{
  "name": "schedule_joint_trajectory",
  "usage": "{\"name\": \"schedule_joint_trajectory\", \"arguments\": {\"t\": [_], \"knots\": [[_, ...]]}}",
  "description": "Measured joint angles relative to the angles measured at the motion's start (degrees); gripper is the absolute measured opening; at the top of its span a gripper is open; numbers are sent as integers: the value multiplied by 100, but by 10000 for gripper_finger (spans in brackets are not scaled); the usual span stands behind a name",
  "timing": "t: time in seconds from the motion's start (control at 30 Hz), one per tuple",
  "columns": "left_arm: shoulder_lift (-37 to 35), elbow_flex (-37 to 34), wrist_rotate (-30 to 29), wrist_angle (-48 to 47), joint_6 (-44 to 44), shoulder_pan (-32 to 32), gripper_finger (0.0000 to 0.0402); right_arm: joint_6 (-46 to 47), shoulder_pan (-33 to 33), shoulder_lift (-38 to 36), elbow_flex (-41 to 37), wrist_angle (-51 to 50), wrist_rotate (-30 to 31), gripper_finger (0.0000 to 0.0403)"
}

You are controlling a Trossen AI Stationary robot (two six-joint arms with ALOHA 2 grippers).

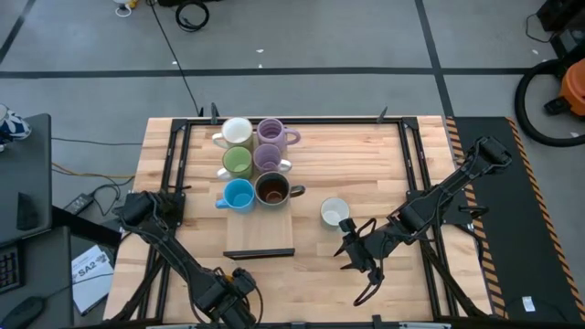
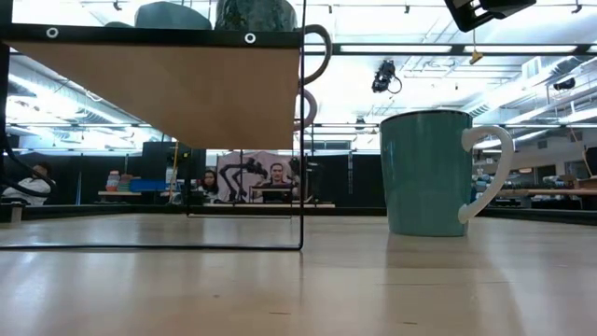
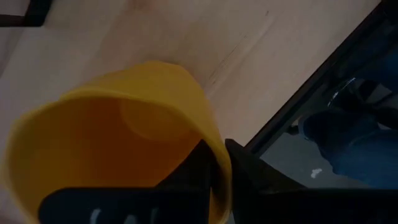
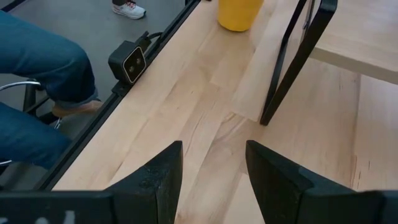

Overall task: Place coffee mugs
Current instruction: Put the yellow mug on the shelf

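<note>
The yellow mug (image 3: 118, 140) is held at its rim by the left gripper (image 1: 239, 285), at the near edge of the table, left of centre. In the left wrist view one dark finger (image 3: 205, 165) lies inside the rim and the other outside it, so the fingers are closed on the mug wall. In the high view the mug itself is hidden under the gripper. The right wrist view shows the same yellow mug (image 4: 238, 14) standing upright on the wood near the near edge.

Six mugs stand in two columns on a raised wooden shelf (image 1: 260, 239) with a black metal frame, left of the table's centre. At the far end are the white mug (image 1: 237, 131) and a purple mug (image 1: 272, 133). Behind them, nearer, are the green mug (image 1: 238, 162) and a second purple mug (image 1: 269, 159). Nearest are the blue mug (image 1: 239, 195) and the dark brown mug (image 1: 272, 189). The mugs sit close together, probably touching, though the overhead view does not settle it.

A teal mug (image 1: 335, 212) stands upright on the table (image 1: 366, 155), right of the shelf. The right gripper (image 1: 363, 274) is just near and right of this mug, fingers (image 4: 163, 174) apart and holding nothing.

A person's legs in blue jeans (image 4: 37, 56) show beyond the near table edge.
</note>
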Motion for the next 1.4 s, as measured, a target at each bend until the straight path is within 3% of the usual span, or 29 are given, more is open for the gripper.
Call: {"name": "schedule_joint_trajectory", "arguments": {"t": [0.2,0.67,1.07,1.4], "knots": [[17,-13,-9,18,2,0,54,0,0,0,0,2,-1,181],[35,-22,28,21,2,11,185,0,0,0,0,0,0,181],[31,322,51,-173,11,15,192,0,0,0,0,-2,0,181],[20,1295,49,-986,9,-81,192,0,0,0,0,-4,0,181]]}}
